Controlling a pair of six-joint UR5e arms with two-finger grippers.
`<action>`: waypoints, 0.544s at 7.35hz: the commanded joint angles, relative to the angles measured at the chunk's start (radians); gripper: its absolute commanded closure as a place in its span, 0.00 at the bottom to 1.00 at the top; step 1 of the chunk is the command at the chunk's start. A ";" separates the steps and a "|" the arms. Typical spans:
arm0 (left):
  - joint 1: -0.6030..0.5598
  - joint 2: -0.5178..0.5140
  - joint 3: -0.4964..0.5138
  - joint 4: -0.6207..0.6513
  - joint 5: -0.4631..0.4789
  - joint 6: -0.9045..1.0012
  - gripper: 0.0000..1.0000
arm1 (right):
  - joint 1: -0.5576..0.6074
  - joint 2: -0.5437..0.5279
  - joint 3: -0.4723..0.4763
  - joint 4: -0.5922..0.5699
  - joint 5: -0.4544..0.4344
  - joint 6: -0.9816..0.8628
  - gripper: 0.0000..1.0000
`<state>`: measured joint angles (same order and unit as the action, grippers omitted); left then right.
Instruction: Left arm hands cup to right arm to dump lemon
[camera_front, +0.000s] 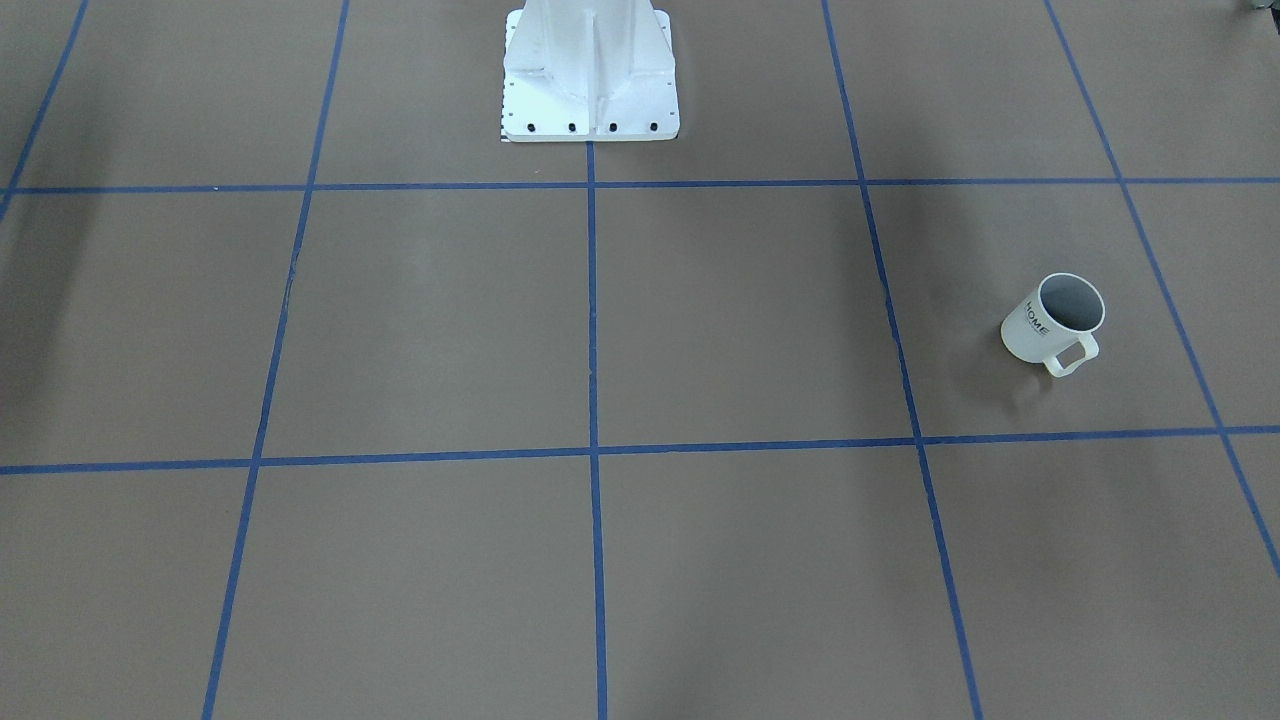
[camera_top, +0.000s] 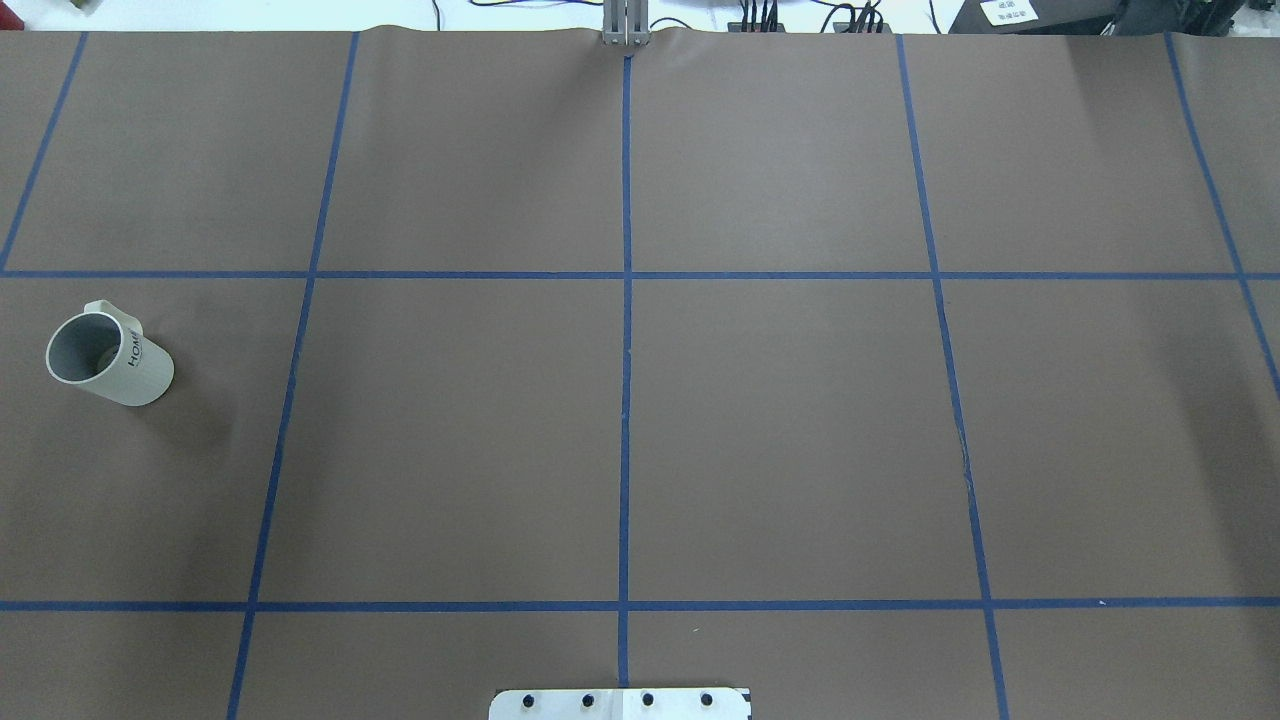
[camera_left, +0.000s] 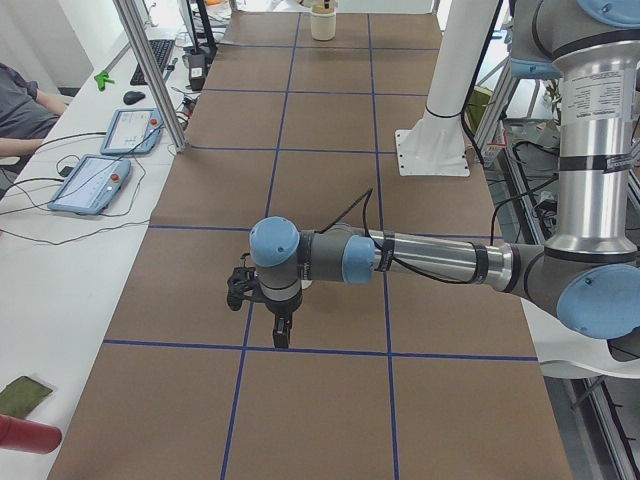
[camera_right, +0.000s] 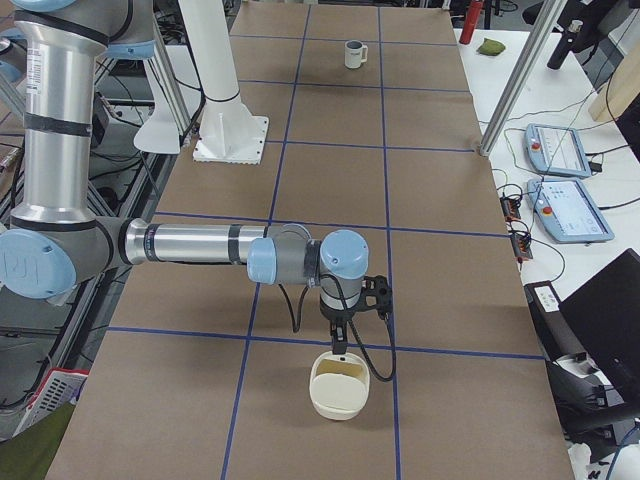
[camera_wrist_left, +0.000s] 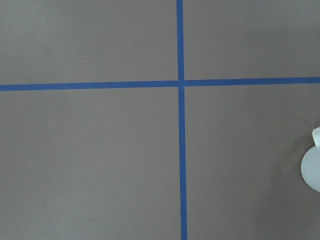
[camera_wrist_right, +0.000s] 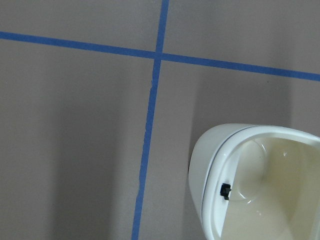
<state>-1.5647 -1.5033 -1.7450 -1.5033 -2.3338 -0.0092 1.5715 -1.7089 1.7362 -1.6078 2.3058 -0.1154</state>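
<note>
The cup (camera_front: 1052, 322) stands upright on the bench (camera_top: 780, 430), far on the robot's left side. It is in the outer square of the middle row that the blue tape (camera_front: 592, 300) marks. Its mouth faces up and shows a grey inside. The handle points away from the robot, and the word "HOME" is on the wall beside it. The white base (camera_front: 590, 80) is at the middle of the robot's edge of the bench.

In the side view from the left, the left arm (camera_left: 430, 262) reaches out level over the bench. Its wrist turns the left jaws straight down, above a tape line. I cannot make out the cup in this view, and I cannot tell how wide the left jaws stand. The left wrist camera sees a tape crossing. At its right edge there is a white rounded thing (camera_wrist_left: 312, 170), cut off, that I cannot name.

In the side view from the right, the right arm (camera_right: 190, 243) also lies level, well apart from the cup. The right jaws point down just over the rim of a cream tub (camera_right: 338, 392). I cannot tell whether they touch it, but they are wide open. The right wrist camera shows the glossy inside of the tub at the lower right, near a tape crossing.
</note>
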 joint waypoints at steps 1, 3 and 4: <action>0.000 0.003 0.001 0.000 0.004 0.003 0.00 | 0.008 0.000 0.008 0.000 0.018 0.000 0.00; 0.000 0.000 0.001 -0.002 0.005 -0.003 0.00 | 0.008 0.000 0.006 0.000 0.030 0.002 0.00; 0.002 -0.009 -0.004 -0.008 0.005 -0.003 0.00 | 0.011 0.000 0.008 0.002 0.056 0.003 0.00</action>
<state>-1.5643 -1.5042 -1.7450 -1.5060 -2.3289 -0.0110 1.5804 -1.7088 1.7428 -1.6073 2.3389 -0.1133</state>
